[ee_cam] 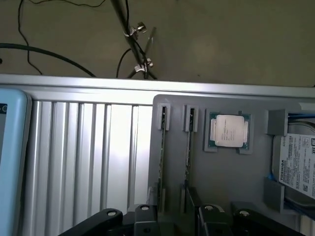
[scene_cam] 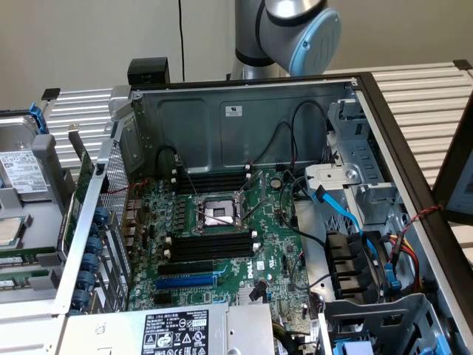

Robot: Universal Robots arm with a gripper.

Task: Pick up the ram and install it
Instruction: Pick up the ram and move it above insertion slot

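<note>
- Ram [ee_cam: 161,147] stands on edge in the grey tray [ee_cam: 231,182], just ahead of the gripper [ee_cam: 174,222], with a second stick [ee_cam: 188,152] beside it.
- Gripper: I cannot tell whether it is released, clenched or touching either stick.
- Hard drive [ee_cam: 298,164] lies off to one side.
- Processor [ee_cam: 229,131] sits just past the second stick.

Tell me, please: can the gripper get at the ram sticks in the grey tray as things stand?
Probably yes. The two ram sticks stand on edge in the grey tray with nothing lying over them, and the gripper hangs close by them. The processor sits apart.
</note>
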